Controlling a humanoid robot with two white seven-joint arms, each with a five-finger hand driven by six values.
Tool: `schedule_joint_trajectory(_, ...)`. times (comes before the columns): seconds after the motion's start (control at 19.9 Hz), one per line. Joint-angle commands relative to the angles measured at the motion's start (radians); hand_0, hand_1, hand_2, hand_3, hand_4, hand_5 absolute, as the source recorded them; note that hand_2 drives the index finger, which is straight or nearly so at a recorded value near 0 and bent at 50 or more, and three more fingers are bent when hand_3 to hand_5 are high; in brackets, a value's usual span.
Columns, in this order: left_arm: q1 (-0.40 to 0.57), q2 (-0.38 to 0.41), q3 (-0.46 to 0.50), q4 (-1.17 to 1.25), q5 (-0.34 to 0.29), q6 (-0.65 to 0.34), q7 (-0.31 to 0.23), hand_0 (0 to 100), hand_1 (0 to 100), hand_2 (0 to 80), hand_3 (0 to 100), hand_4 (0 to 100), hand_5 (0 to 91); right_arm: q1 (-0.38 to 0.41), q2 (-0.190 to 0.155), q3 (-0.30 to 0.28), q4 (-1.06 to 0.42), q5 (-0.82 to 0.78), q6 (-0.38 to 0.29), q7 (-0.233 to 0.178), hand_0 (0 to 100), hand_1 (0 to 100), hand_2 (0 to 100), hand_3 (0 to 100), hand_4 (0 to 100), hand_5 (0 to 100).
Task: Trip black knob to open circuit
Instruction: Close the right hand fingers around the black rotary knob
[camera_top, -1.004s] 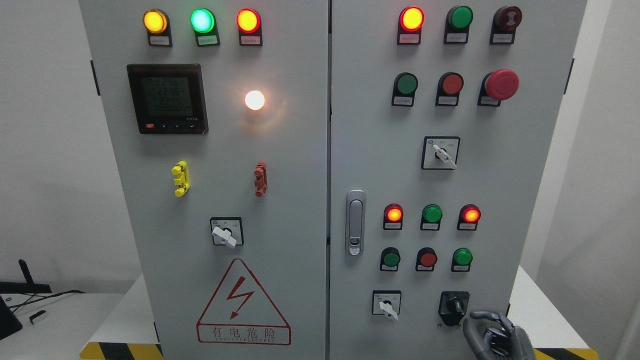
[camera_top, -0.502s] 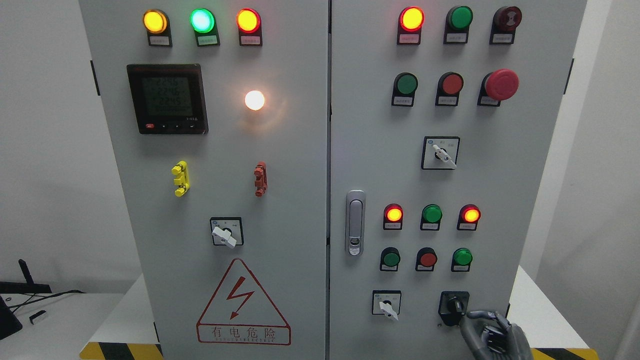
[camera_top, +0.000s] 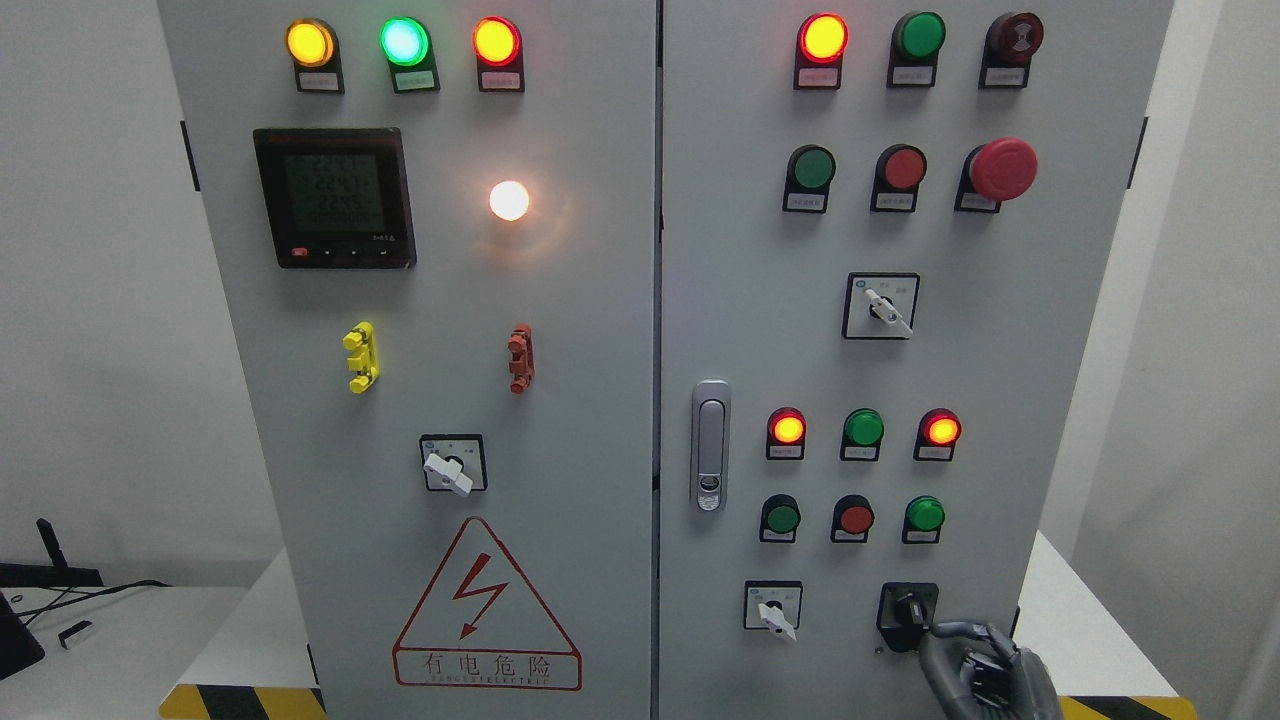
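The black knob (camera_top: 908, 611) sits on a black square plate at the lower right of the grey cabinet's right door (camera_top: 760, 300). Its handle leans slightly to the upper left. My right hand (camera_top: 985, 675) comes in from the bottom right edge, just below and right of the knob. Its fingers are curled, and one fingertip (camera_top: 937, 630) touches the knob's lower right edge. The hand does not wrap around the knob. My left arm does not show.
A white selector switch (camera_top: 773, 610) is left of the knob. Red and green buttons (camera_top: 855, 518) and lit lamps (camera_top: 865, 428) are above it. A silver door latch (camera_top: 710, 445) is on the door's left edge. The cabinet stands on a white table (camera_top: 1080, 640).
My right hand has crept up and left toward the knob, until its fingertip reaches the knob's edge. The knob's handle has not turned.
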Motion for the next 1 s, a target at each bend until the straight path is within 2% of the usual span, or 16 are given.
schedule_joint_trajectory(0.0,0.0,0.0,0.0,0.0,-0.031,0.0,0.001,12,39,0.0,0,0,0.0,0.006,0.02,0.001,-0.018,0.0,0.0,0.0,43,67,42,100,100,93)
schedule_joint_trajectory(0.95,0.0,0.0,0.0,0.0,-0.031,0.0,0.001,12,39,0.0,0,0,0.0,0.038,0.02,0.013,-0.056,0.002,0.001,0.0,43,67,42,100,100,93)
